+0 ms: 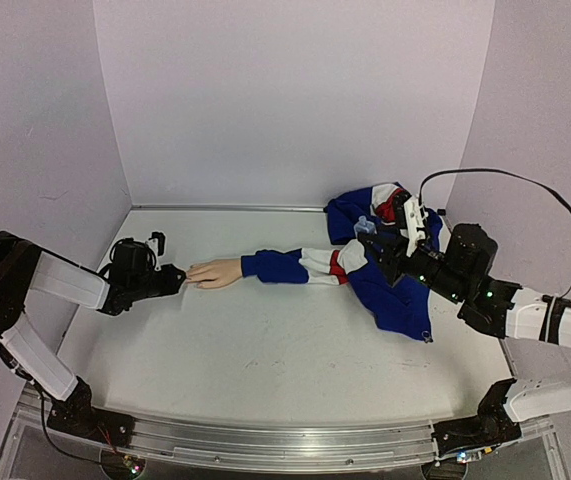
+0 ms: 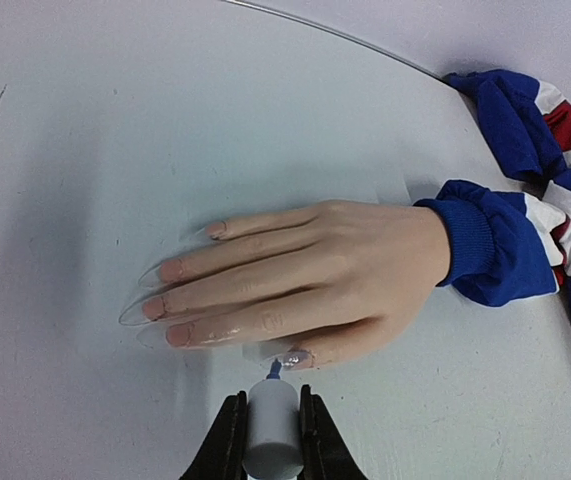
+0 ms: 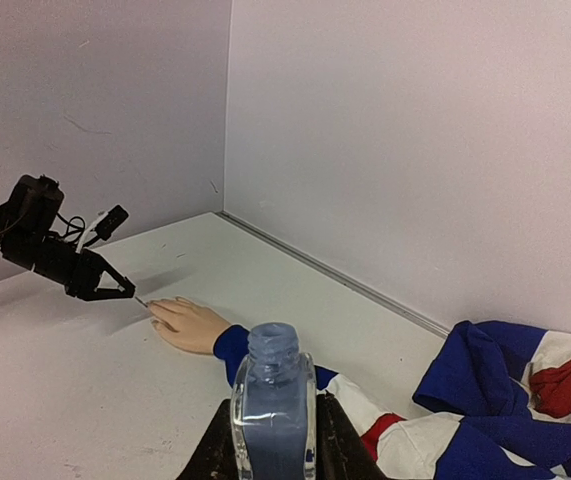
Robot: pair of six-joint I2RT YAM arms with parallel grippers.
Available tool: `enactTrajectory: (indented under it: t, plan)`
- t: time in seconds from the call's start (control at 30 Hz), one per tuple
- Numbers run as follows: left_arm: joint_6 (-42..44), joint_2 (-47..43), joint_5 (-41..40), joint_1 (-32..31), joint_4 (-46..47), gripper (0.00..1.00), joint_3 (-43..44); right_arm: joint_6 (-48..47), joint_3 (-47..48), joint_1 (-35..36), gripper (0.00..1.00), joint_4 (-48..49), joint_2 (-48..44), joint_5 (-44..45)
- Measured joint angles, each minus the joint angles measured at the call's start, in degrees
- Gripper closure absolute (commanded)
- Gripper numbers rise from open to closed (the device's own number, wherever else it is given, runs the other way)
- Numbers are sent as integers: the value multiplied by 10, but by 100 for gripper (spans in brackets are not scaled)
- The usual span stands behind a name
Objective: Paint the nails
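Observation:
A pale mannequin hand (image 2: 305,280) with a blue cuff (image 2: 470,250) lies flat on the white table, fingers pointing left. Its nails (image 2: 155,305) are long and clear; the thumb nail (image 2: 295,358) looks wet. My left gripper (image 2: 270,430) is shut on a pale cap whose small blue brush tip (image 2: 274,370) touches the thumb nail. In the top view the left gripper (image 1: 170,280) sits at the fingertips of the hand (image 1: 215,272). My right gripper (image 3: 273,440) is shut on an open clear bottle (image 3: 272,400) of bluish polish, held upright above the sleeve.
A blue, white and red jacket (image 1: 385,260) is bunched at the back right, its sleeve (image 1: 295,265) running to the hand. Pale walls enclose the table on three sides. The right arm (image 1: 465,270) hovers over the jacket.

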Motion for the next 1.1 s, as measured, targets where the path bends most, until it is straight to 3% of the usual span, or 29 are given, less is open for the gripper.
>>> enactTrajectory:
  t: [0.4, 1.1]
  plan:
    - [26, 31, 49, -1, 0, 100, 14, 0, -2, 0, 100, 2, 0, 0]
    - [38, 64, 53, -3, 0, 100, 35, 0, -2, 0, 100, 3, 0, 0]
